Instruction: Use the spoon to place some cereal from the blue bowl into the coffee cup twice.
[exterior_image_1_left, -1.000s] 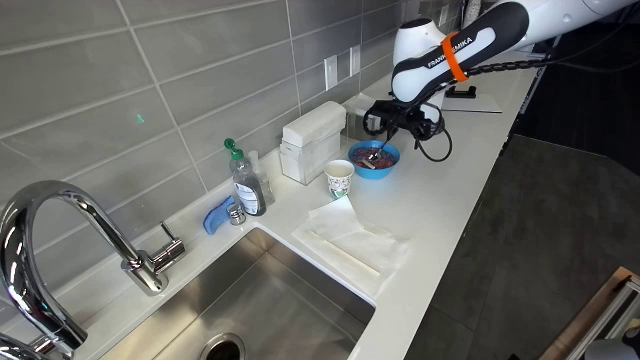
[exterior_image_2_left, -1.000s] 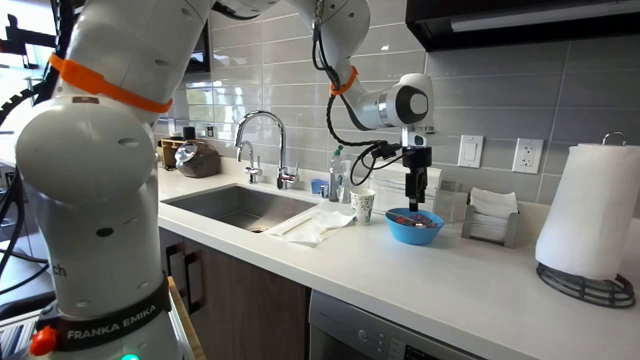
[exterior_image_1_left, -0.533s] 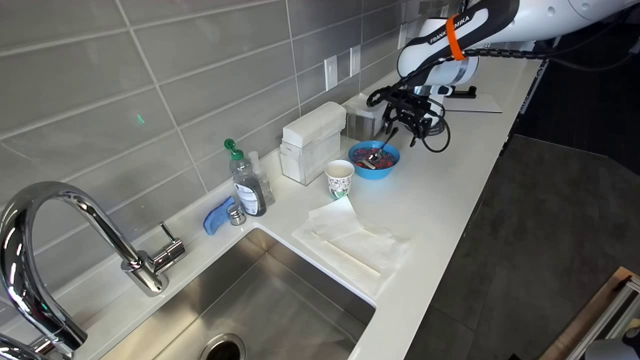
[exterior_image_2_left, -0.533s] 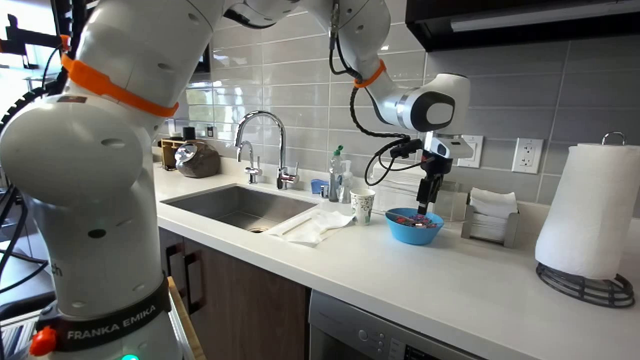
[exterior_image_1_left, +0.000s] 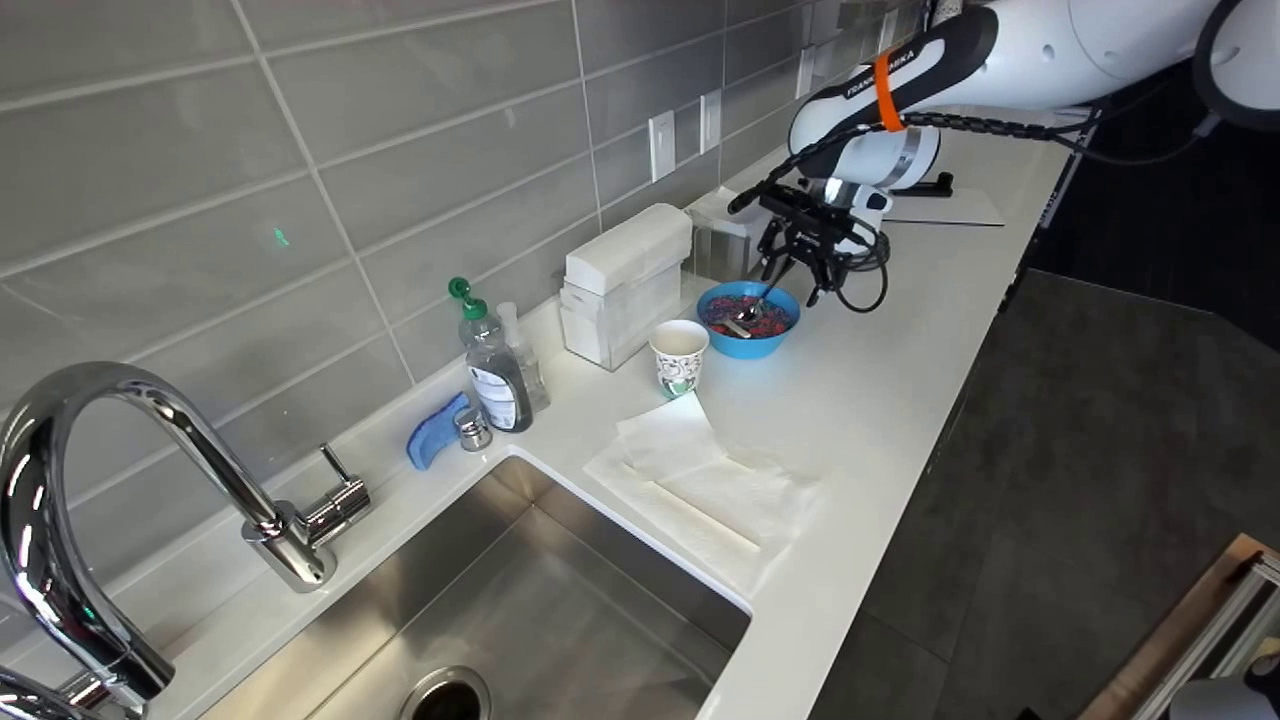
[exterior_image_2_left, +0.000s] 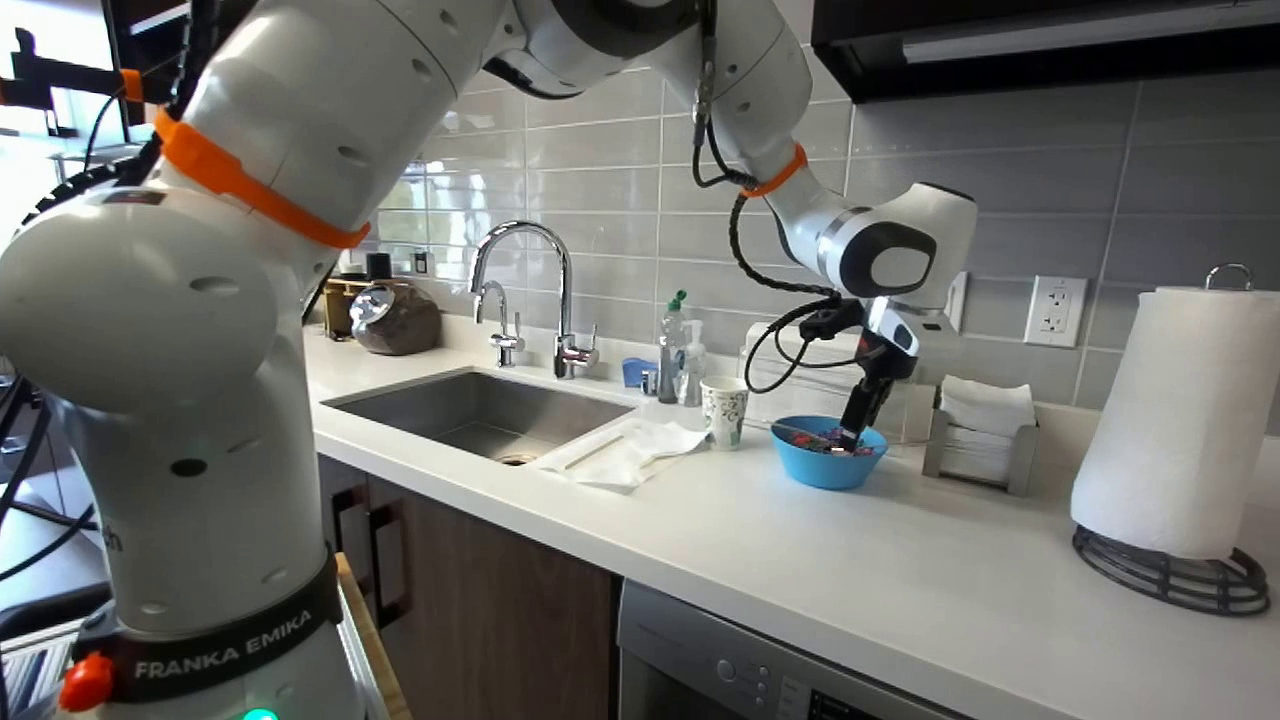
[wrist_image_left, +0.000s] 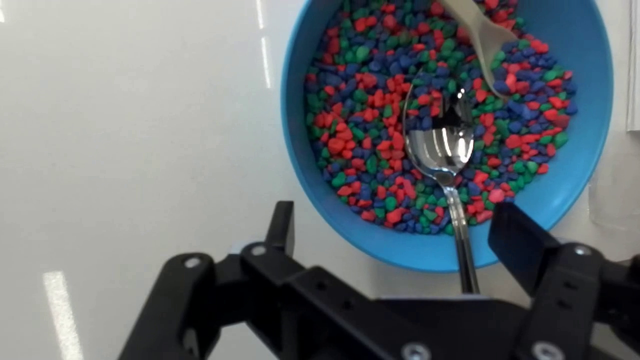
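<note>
The blue bowl (wrist_image_left: 400, 250) holds the cereal (wrist_image_left: 370, 150), small red, green and blue bits. A metal spoon (wrist_image_left: 440, 145) rests with its head on the cereal, its handle leaning over the rim. My gripper (wrist_image_left: 394, 207) stands open and tilted at that rim, its fingers apart on either side of the handle. The handle runs nearer the right finger in the wrist view, touching neither visibly; its end is hidden behind the gripper body. In both exterior views the white coffee cup (exterior_image_1_left: 679, 360) stands upright beside the bowl; its inside bottom cannot be seen.
A beige utensil (wrist_image_left: 482, 35) also lies in the bowl. Behind the cup is a clear holder with white towels (exterior_image_1_left: 630, 290). Paper towels (exterior_image_1_left: 710, 480) lie by the sink (exterior_image_1_left: 560, 600). A soap bottle (exterior_image_1_left: 495, 370) and paper-towel roll (exterior_image_2_left: 1170, 420) stand on the counter.
My gripper has tilted and shifted toward the paper-towel roll side, then come lower around the spoon handle. The jaws stay open. Bowl, spoon and cup have not moved.
</note>
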